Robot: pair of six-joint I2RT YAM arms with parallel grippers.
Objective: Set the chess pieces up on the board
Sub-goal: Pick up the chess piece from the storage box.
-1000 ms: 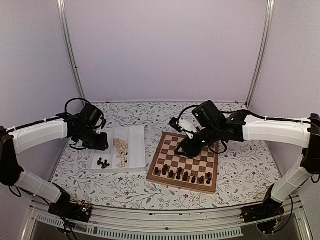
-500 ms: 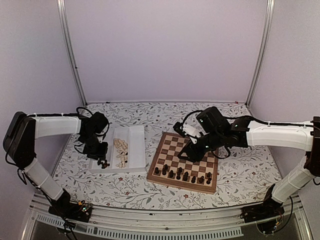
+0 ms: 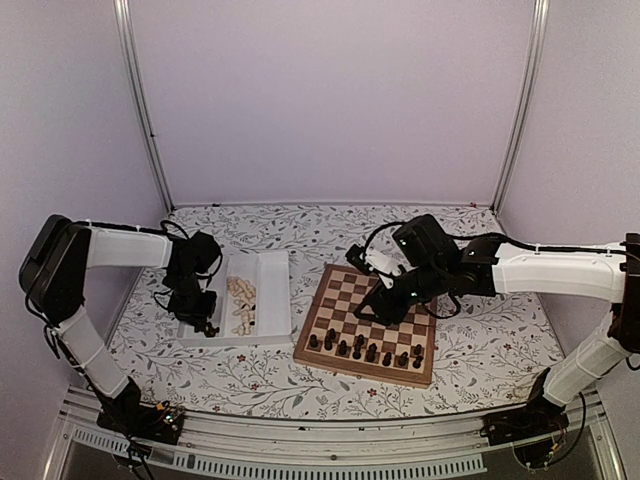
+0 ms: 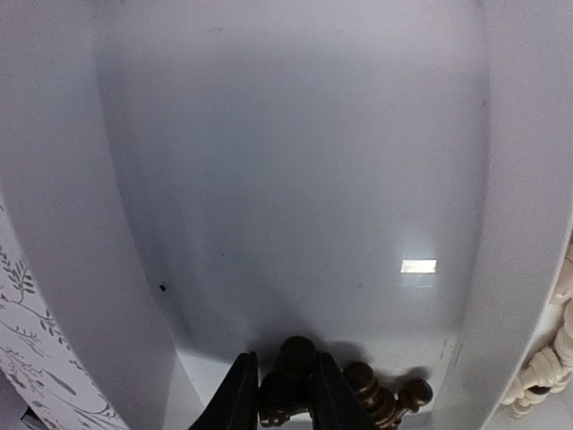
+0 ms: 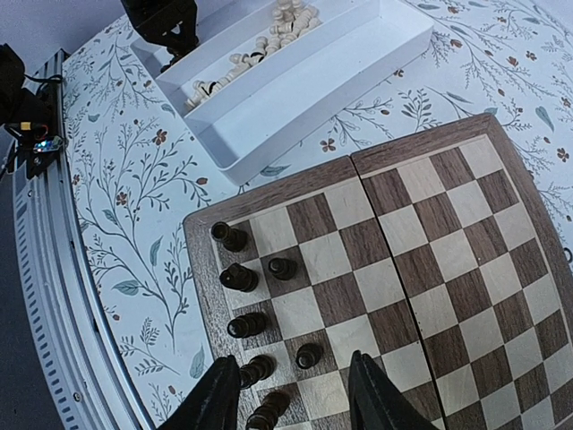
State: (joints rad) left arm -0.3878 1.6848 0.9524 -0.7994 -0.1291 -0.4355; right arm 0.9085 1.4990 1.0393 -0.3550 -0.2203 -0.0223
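Note:
My left gripper (image 3: 198,318) reaches down into the left compartment of the white tray (image 3: 276,292). Its jaws (image 4: 285,363) are still closing around a dark chess piece (image 4: 296,351) at the near end of that compartment. Two more dark pieces (image 4: 374,400) lie just to its right. My right gripper (image 3: 377,305) hovers open over the board (image 3: 378,298), above its middle. Several dark pieces (image 3: 362,350) stand along the board's near rows. In the right wrist view a dark pawn (image 5: 309,356) stands on the board below the spread fingers (image 5: 291,361).
Pale pieces (image 3: 241,301) lie heaped in the tray's middle; they also show in the right wrist view (image 5: 269,36). The tray's right compartment (image 5: 313,81) lies between the heap and the board. The floral cloth (image 3: 250,375) covers the table.
My left arm has swung in and lowered into the tray's left compartment, and its jaws have narrowed around a dark piece. The right gripper has shifted slightly over the board and stayed open.

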